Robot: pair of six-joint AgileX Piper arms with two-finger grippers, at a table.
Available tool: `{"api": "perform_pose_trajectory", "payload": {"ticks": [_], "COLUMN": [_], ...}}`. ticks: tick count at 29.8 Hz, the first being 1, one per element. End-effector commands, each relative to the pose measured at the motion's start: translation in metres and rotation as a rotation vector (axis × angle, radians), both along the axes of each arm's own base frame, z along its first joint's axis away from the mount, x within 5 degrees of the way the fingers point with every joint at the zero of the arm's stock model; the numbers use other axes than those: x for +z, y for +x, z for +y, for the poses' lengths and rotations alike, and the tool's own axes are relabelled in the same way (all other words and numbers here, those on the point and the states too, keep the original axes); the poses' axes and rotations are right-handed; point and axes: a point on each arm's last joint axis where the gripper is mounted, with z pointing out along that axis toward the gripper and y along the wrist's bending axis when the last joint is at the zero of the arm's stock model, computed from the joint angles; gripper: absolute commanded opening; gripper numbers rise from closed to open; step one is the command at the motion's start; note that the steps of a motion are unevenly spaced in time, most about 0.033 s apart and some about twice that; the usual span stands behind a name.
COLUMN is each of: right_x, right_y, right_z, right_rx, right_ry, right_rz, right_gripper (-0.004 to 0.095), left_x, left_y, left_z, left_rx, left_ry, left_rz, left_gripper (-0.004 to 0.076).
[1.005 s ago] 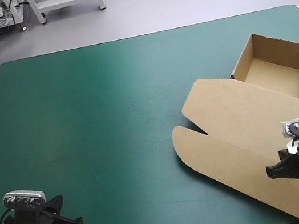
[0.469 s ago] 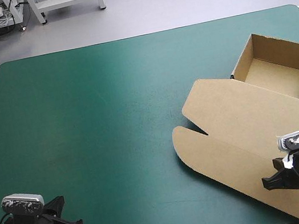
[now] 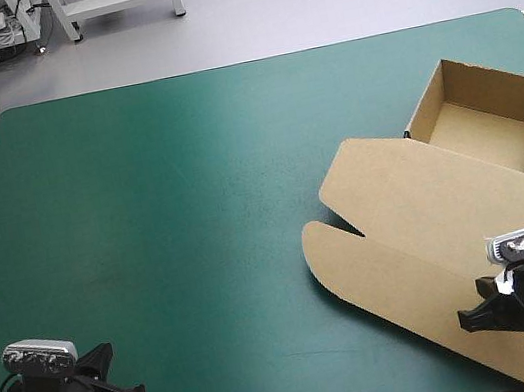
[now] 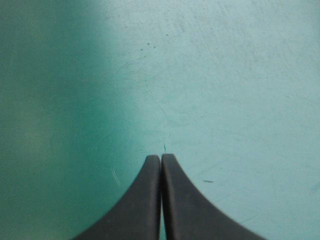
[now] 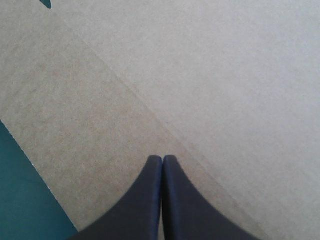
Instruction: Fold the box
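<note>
Right gripper (image 5: 162,159) is hanging still over lid (image 3: 419,224) of box (image 3: 474,85), closed tight, holding nothing; left gripper (image 4: 161,157) also. I am judging board light, stiff; not yet taking lid's free edge.

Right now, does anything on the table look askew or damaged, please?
Nothing looks damaged. The box sits askew on the teal-green cover, far right, its lid flat. The right gripper hangs shut over the lid, the left gripper over bare cover.
</note>
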Motion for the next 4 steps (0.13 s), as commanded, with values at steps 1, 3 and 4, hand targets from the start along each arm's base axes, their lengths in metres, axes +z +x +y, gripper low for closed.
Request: {"api": "perform_pose_trajectory", "payload": {"ticks": [1,3,4], "right_x": [0.0106,0.0106,0.0106], "right_y": [0.0043,0.0043,0.0043], "right_z": [0.0002,0.0002,0.0002], "right_rx": [-0.016,-0.016,-0.016], "right_ry": [0.018,0.018,0.018], "right_rz": [-0.063,-0.063,-0.063], "right_gripper": [-0.0017,-0.0017,-0.0017], "left_x": [0.0124,0.0124,0.0124], "left_y": [0.004,0.004,0.004], "left_z": [-0.0017,-0.0017,-0.0017], "left_rx": [-0.004,-0.004,-0.004], "left_ry": [-0.028,-0.028,-0.028], "left_rz": [-0.074,-0.074,-0.074], "left_gripper": [-0.0008,-0.0008,-0.0008]}}
